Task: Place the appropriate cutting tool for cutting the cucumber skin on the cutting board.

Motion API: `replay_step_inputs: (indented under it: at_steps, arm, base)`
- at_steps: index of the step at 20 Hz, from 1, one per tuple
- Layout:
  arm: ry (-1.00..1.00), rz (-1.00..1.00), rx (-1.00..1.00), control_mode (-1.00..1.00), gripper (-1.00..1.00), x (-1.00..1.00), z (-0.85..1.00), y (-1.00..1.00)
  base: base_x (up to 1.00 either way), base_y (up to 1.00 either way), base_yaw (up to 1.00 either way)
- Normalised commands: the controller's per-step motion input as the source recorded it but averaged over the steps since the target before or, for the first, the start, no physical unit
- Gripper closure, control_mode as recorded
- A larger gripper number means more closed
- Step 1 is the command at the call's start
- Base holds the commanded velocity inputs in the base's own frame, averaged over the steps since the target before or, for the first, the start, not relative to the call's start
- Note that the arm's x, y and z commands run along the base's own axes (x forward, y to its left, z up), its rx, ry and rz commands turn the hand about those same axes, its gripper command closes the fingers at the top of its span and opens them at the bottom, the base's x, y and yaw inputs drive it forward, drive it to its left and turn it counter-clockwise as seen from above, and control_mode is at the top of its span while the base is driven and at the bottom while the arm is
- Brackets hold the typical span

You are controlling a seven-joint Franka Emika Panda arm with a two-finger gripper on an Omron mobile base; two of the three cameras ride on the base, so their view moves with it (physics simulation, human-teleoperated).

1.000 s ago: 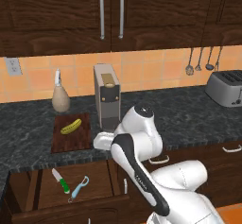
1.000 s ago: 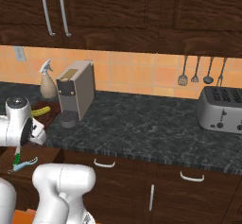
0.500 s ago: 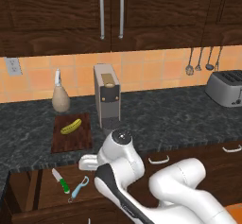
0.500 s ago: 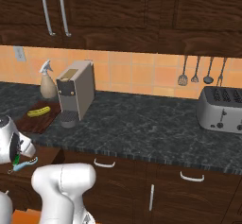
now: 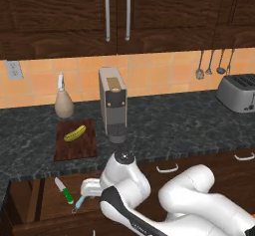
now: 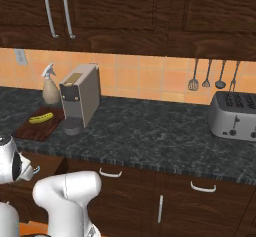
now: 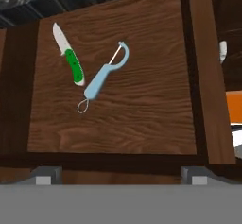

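The peeler (image 7: 105,78) lies loose on the wooden floor of the open drawer (image 7: 142,119), just beside the green-handled knife (image 7: 70,60) but not touching it, its blue handle slanting toward the knife's handle end. Nothing has been picked up — the job is at its reaching stage. The pincer (image 7: 120,173) hangs above the drawer looking down into it, its two tips spread wide at the bottom of the hand view with nothing between them, well apart from the peeler.

Up on the tabletop (image 5: 164,125), the cutting board (image 5: 74,143) sits to the left of the coffee machine (image 5: 112,103), with the cucumber (image 5: 74,133) resting on its far half and bare wood in front of it.

Judging from this, everything of substance is left: come down over the blue handle, close on it without catching the knife, lift it out of the drawer, and set it on the free part of the board.
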Motion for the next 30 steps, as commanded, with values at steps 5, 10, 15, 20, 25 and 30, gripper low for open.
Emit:
replay_step_inputs:
  at_steps: [5,10,15,20,25,30]
  arm:
    - [0.2,0.0,0.0,-1.0,-1.0,-0.03,-0.17,0.28]
    - [0.18,0.01,-0.04,-1.0,-1.0,-0.01,-0.1,0.25]
    - [0.12,0.02,-0.08,-1.0,-1.0,-0.12,-0.12,0.22]
    - [-0.01,0.04,-0.05,-1.0,-1.0,-0.01,0.02,0.17]
    - [-0.06,0.02,-0.06,-1.0,-1.0,-0.01,-0.05,0.05]
    - [-0.05,0.02,-0.05,-1.0,-1.0,0.04,-0.14,0.0]
  base:
    - [0.0,0.0,0.0]
    - [0.0,0.0,0.0]
    - [0.0,0.0,0.0]
    - [0.0,0.0,0.0]
    - [0.0,0.0,0.0]
    - [0.0,0.0,0.0]
